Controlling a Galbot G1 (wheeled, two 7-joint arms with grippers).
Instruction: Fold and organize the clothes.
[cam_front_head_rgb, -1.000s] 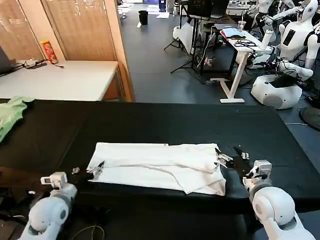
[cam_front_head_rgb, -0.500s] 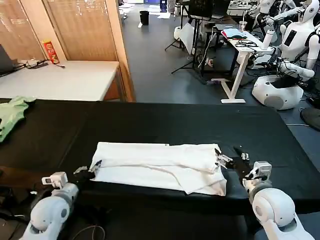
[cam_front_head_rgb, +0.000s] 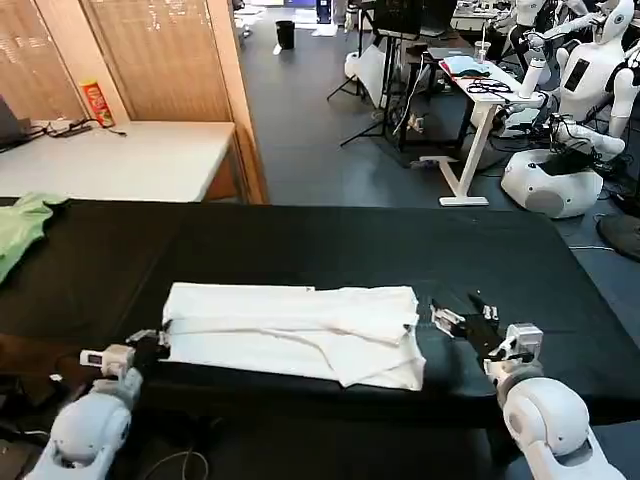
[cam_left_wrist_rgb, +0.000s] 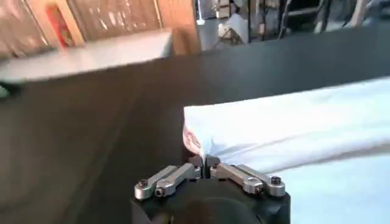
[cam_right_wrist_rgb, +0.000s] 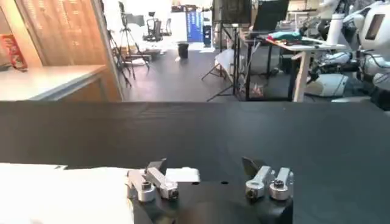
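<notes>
Left gripper (cam_front_head_rgb: 152, 337) at 8 o'clock on the black table (cam_front_head_rgb: 300, 240), fingers pressed together, pinching the T-shirt (cam_front_head_rgb: 295, 332) by its left edge; same pinch plain in the wrist view (cam_left_wrist_rgb: 203, 163). Shirt lying at table centre, folded into a long strip near the front edge. Looks light, limp, soft cotton: likely to sag and slide on the cloth, best taken at corners or hems, both ends together. Right gripper (cam_front_head_rgb: 462, 320) at 4 o'clock, fingers spread, just beside the shirt's right end, holding nothing.
</notes>
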